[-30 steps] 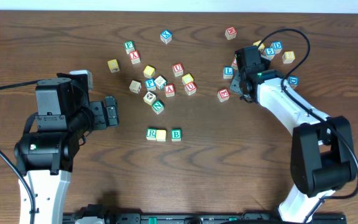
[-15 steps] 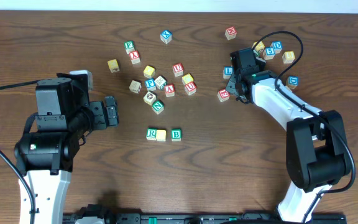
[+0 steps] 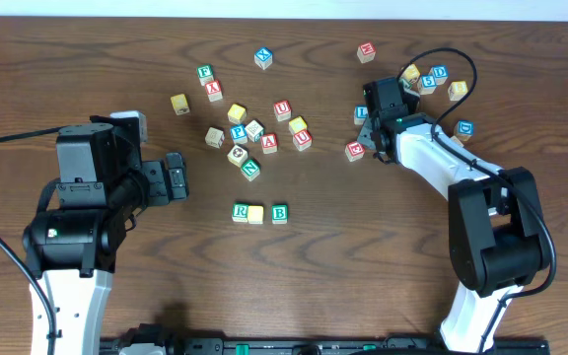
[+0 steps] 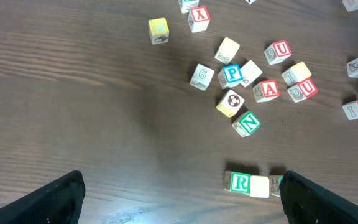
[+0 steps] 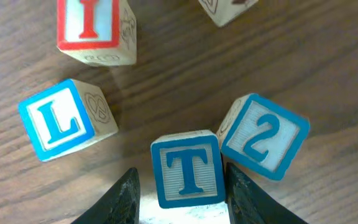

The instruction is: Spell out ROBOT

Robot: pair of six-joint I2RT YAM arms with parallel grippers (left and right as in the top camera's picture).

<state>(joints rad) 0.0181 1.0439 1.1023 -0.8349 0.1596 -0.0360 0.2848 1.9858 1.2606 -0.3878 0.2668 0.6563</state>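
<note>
**T cube bracketed, not clamped**

Right hand (image 5: 180, 182) part open, fingers astride the blue T cube (image 5: 188, 169) on the tabletop (image 3: 363, 256), thin gaps either side. 2 cube (image 5: 263, 135) just beside it, L cube (image 5: 61, 121) near. Left hand (image 4: 182, 199) spread wide. R cube (image 3: 241, 211), yellow cube (image 3: 255, 213) and B cube (image 3: 279, 212) sit in a row mid-tabletop.

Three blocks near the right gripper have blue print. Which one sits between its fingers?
The T block: it alone stands between the fingers of the right gripper. The L block lies apart to one side, and the 2 block sits beside the T, outside the fingers.
</note>
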